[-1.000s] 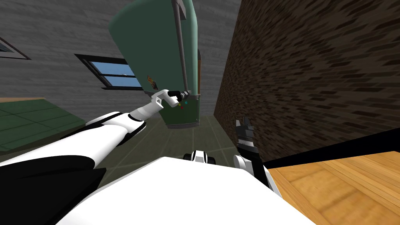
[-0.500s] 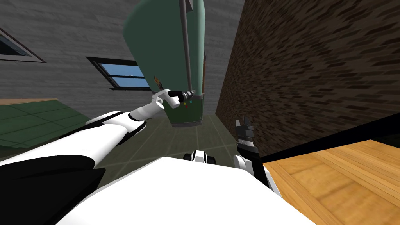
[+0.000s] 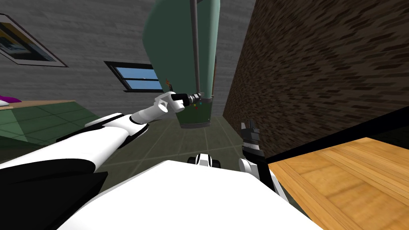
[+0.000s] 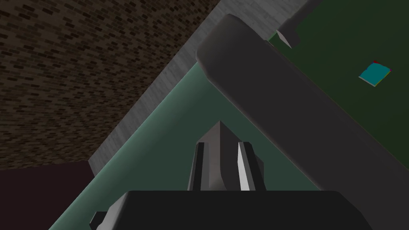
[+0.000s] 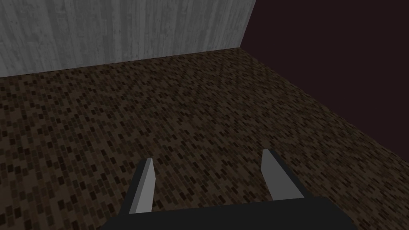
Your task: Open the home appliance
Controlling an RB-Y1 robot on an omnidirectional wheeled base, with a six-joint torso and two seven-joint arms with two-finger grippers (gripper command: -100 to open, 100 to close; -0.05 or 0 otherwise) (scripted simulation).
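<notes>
1. Since a second ago our head camera swung: the green refrigerator [image 3: 175, 48] sat further right in view, and a framed picture [image 3: 24, 40] came in at the left.
2. We noted the refrigerator ahead of us, against the grey wall and beside the brick wall [image 3: 319, 72].
3. Our left gripper [image 3: 196, 97] stayed at the lower end of the long grey door handle [image 3: 195, 48]. Its fingers were closed on the bar, which sat between them and held them apart.
4. Our right gripper [image 3: 248, 127] hung low by the brick wall, fingers spread wide and holding nothing.
</notes>
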